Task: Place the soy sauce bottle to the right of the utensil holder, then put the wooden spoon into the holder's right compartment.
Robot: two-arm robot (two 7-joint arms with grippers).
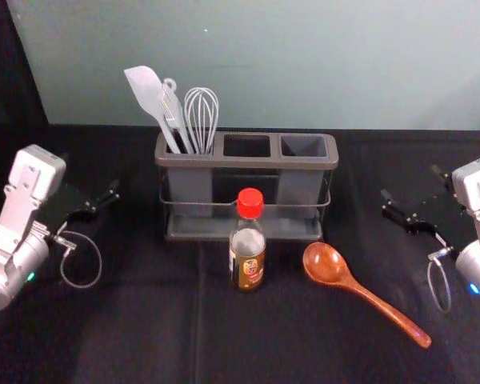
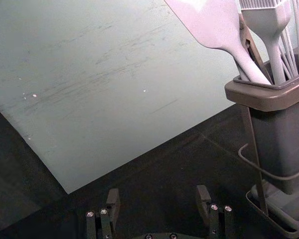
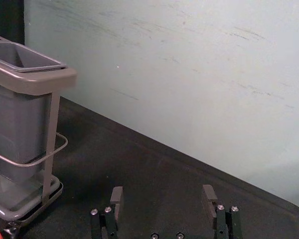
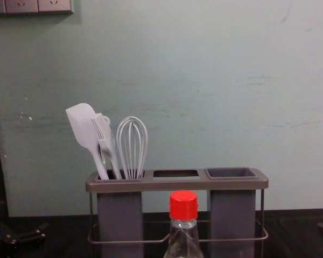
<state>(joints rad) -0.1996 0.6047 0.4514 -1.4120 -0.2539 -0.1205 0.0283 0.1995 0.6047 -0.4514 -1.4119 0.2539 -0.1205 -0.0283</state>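
Note:
The soy sauce bottle [image 1: 247, 248] with its red cap stands upright in front of the utensil holder [image 1: 246, 162], near its middle. To the bottle's right lies the wooden spoon [image 1: 330, 265], bowl toward the holder and handle pointing front right. The holder's right compartment [image 4: 231, 173] is empty. My left gripper [image 1: 104, 203] is left of the holder, above the table; in the left wrist view the left gripper [image 2: 159, 201] is open with nothing between its fingers. On the far right, my right gripper [image 1: 412, 196] hovers; in the right wrist view the right gripper [image 3: 162, 201] is open and holds nothing.
A white spatula [image 1: 147, 94], a brush and a whisk [image 1: 201, 114] stand in the holder's left compartment, rising above its rim. Behind the black-covered table [image 1: 144, 336] is a pale green wall [image 1: 304, 64]. Dark cloth hangs at the far left.

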